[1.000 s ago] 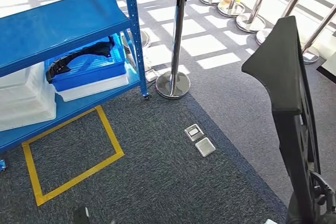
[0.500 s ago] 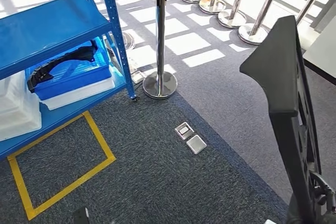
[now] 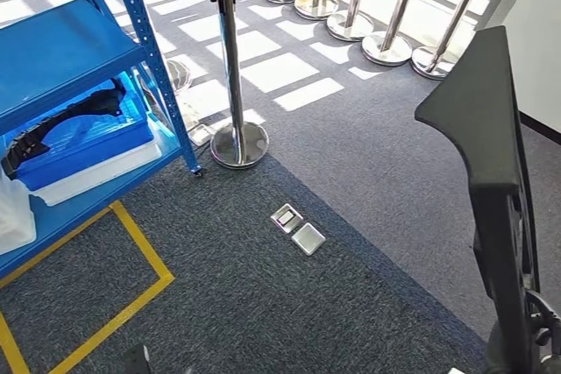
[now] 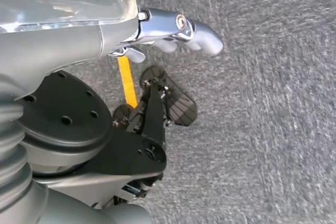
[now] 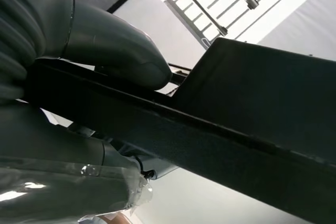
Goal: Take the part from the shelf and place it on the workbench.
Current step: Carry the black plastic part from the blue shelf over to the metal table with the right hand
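A long black plastic part (image 3: 493, 181) stands upright at the right of the head view, its broad end on top. My right hand (image 5: 79, 40) grips it low down, the thumb (image 5: 118, 51) pressed against its edge; the part (image 5: 245, 108) runs across the right wrist view. The hand's dark wrist (image 3: 532, 339) peeks out behind the part at the bottom right corner. My left hand (image 4: 158, 27) hangs over the carpet holding nothing, its fingers (image 4: 198, 30) stretched out. A second black part (image 3: 66, 116) lies in a blue tray (image 3: 93, 142) on the blue shelf (image 3: 60, 50).
A chrome stanchion (image 3: 231, 67) with a red belt stands right of the shelf's post (image 3: 155, 67). More stanchions (image 3: 397, 6) line the far side. Two metal floor boxes (image 3: 298, 228) sit in the grey carpet. Yellow tape (image 3: 132, 304) marks a square before the shelf.
The whole scene has slid left: my view has turned to the right, away from the shelf. The black part stays in my right hand at the same spot in the picture.
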You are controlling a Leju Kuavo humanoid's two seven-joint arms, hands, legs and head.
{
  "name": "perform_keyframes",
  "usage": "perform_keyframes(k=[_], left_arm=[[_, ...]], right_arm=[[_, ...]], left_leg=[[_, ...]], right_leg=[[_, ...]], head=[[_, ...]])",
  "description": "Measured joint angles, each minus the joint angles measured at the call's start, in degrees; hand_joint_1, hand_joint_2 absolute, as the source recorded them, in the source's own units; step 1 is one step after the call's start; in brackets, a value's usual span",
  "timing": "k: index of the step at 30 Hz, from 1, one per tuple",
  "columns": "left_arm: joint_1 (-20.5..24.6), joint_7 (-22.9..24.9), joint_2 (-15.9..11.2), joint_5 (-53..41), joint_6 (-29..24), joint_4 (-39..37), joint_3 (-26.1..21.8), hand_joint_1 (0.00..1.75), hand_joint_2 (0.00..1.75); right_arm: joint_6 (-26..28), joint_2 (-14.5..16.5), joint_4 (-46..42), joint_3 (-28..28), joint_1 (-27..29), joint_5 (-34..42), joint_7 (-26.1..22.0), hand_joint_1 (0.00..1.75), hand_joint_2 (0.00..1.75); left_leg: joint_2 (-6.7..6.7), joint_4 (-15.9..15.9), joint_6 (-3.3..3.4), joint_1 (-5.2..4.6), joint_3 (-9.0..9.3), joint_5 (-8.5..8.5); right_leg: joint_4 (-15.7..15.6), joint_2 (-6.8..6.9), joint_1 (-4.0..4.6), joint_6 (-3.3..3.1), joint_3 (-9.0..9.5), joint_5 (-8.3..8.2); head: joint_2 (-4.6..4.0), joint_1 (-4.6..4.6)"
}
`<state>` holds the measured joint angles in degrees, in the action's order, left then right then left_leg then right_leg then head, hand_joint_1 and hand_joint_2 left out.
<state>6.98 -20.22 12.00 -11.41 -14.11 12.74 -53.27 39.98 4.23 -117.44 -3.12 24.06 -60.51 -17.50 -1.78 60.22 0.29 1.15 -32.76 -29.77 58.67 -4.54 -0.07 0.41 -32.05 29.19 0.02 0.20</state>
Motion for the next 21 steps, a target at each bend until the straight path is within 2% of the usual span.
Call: perform_keyframes(k=[1,3,5,7,8,9,10,11,12,13,15,17,18,19,21], left_arm=[[0.0,0.0,0.0,0.0,0.0,0.0,0.0,0.0,1.75],[0.1,0.0,0.1,0.1,0.0,0.0,0.0,0.0,1.75],[0.0,0.1,0.1,0.0,0.0,0.0,0.0,0.0,1.75],[0.0,0.1,0.1,0.0,0.0,0.0,0.0,0.0,1.75],[0.0,0.1,0.1,0.0,0.0,0.0,0.0,0.0,1.75],[0.0,0.2,0.1,0.0,0.0,0.0,0.0,0.0,1.75],[0.0,0.2,0.1,0.0,0.0,0.0,0.0,0.0,1.75],[0.0,0.1,0.1,0.0,0.0,0.0,0.0,0.0,1.75],[0.0,0.1,0.1,0.0,0.1,0.0,0.0,0.0,1.75],[0.0,0.1,0.1,0.0,0.1,0.0,0.0,0.0,1.75],[0.0,0.1,0.1,0.0,0.1,0.0,0.0,0.0,1.75],[0.0,0.2,0.1,0.1,0.2,0.0,0.0,0.0,1.75],[0.0,0.1,0.1,0.0,0.2,0.0,0.0,0.0,1.75],[0.0,0.1,0.1,0.0,0.2,0.0,0.0,0.0,1.75],[-0.1,0.1,0.1,0.0,0.2,0.0,0.0,0.0,1.75]], right_arm=[[0.0,0.0,-0.1,0.0,0.1,0.0,0.0,1.75,1.75],[0.0,0.0,-0.1,-0.1,0.3,0.1,-0.1,1.75,1.75],[0.0,0.1,-0.2,-0.2,0.2,0.1,-0.1,1.75,1.75],[0.0,0.1,-0.2,-0.3,0.2,0.2,-0.2,1.75,1.75],[0.0,0.1,-0.1,-0.3,0.2,0.2,-0.2,1.75,1.75],[0.0,0.1,-0.1,-0.3,0.2,0.2,-0.2,1.75,1.75],[0.0,0.1,-0.1,-0.3,0.3,0.2,-0.2,1.75,1.75],[0.0,0.1,-0.1,-0.4,0.3,0.2,-0.2,1.75,1.75],[0.0,0.1,-0.1,-0.4,0.2,0.2,-0.2,1.75,1.75],[0.0,0.1,-0.2,-0.4,0.2,0.2,-0.2,1.75,1.75],[0.0,0.1,-0.2,-0.3,0.3,0.1,-0.2,1.75,1.75],[0.0,0.1,-0.3,-0.4,0.4,0.1,-0.2,1.75,1.75],[0.0,0.1,-0.4,-0.4,0.5,0.1,-0.2,1.75,1.75],[0.0,0.1,-0.5,-0.4,0.4,0.1,-0.2,1.75,1.75],[0.0,0.2,-0.6,-0.5,0.4,0.1,-0.2,1.75,1.75]], left_leg=[[0.17,-0.1,0.25,-0.08,0.0,-0.07],[0.73,-0.4,0.86,-0.03,0.19,0.03],[1.53,-0.6,1.37,0.02,0.46,-0.01],[2.36,-0.6,1.61,-0.1,0.57,-0.17],[2.76,-0.6,1.66,-0.16,0.64,-0.27],[3.12,-0.6,1.66,-0.19,0.76,-0.39],[3.43,-0.6,1.59,-0.21,0.95,-0.53],[3.71,-0.6,1.5,-0.22,1.21,-0.71],[3.93,-0.7,1.33,-0.29,1.46,-0.89],[4.12,-0.7,1.11,-0.36,1.61,-1.05],[4.66,-0.8,0.54,-0.42,1.76,-1.21],[5.21,-1.1,-0.07,-0.28,2.06,-1.4],[4.96,-0.7,-0.29,-0.2,2.04,-1.89],[4.38,0.8,-0.43,-0.19,1.49,-2.95],[2.93,7.4,-0.54,-0.21,-1.61,-6.3]], right_leg=[[0.0,-0.24,-0.14,0.26,-0.15,-0.02],[1.1,0.79,-0.24,0.83,-0.57,0.88],[6.3,2.87,-0.31,1.39,-2.89,3.72],[13.8,3.79,-0.5,1.76,-6.71,6.71],[15.9,3.89,-0.58,1.85,-7.95,7.0],[15.9,3.97,-0.61,1.89,-8.16,6.19],[13.6,4.13,-0.61,1.83,-7.24,4.38],[9.7,4.55,-0.57,1.69,-5.46,2.05],[5.8,5.29,-0.37,1.47,-3.61,0.36],[2.7,5.9,-0.12,1.14,-2.21,-0.67],[0.4,6.41,0.42,0.56,-1.28,-0.75],[-0.2,5.71,0.44,-0.11,-1.1,-0.96],[-0.7,5.36,0.34,-0.55,-0.82,-1.17],[-1.2,5.03,0.2,-0.93,-0.54,-1.39],[-1.6,4.34,0.12,-1.43,-0.22,-1.52]], head=[[0.0,0.01],[0.0,0.08],[0.0,0.17],[0.0,0.19],[0.0,0.18],[0.0,0.18],[0.0,0.17],[0.0,0.17],[0.0,0.17],[0.0,0.16],[0.0,0.12],[0.0,0.1],[0.0,0.09],[0.0,0.07],[0.0,0.03]])
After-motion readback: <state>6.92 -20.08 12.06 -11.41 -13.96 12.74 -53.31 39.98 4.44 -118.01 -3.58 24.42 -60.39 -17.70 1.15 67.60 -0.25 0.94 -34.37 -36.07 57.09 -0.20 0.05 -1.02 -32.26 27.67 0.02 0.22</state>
